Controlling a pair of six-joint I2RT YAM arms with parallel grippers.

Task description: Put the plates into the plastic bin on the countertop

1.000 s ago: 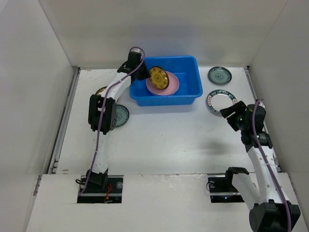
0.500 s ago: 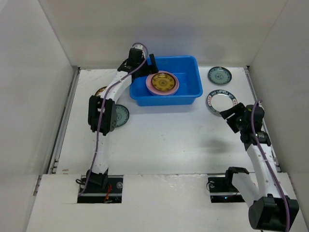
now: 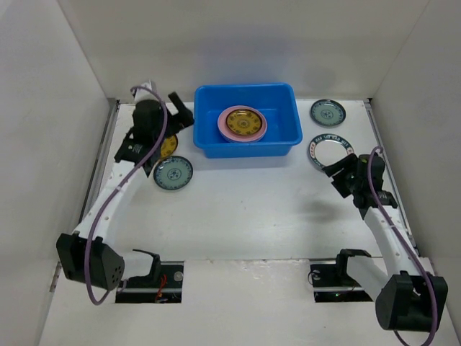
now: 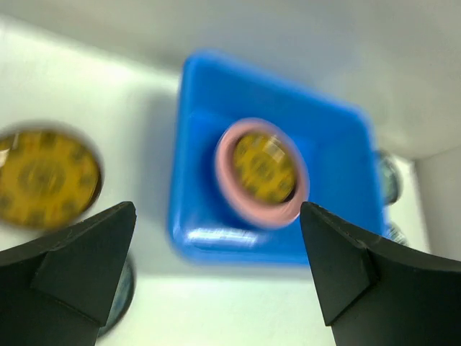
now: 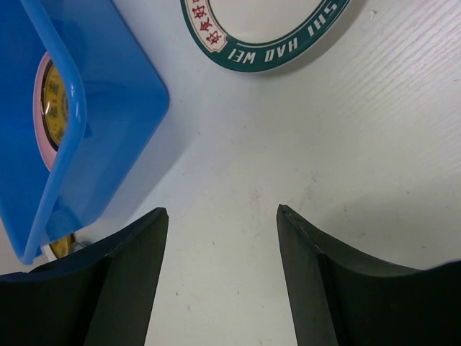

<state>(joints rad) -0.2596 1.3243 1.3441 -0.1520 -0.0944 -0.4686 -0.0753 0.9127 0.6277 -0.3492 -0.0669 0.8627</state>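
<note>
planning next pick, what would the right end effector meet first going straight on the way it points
Probably the bare white countertop between the bin and the round white plate with the dark green lettered rim; nothing lies between that spot and the open right end effector, though height is hard to judge.

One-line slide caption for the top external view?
Left gripper and right gripper open; round yellow patterned plate sits on round pink plate inside the bright blue rectangular plastic bin.
</note>
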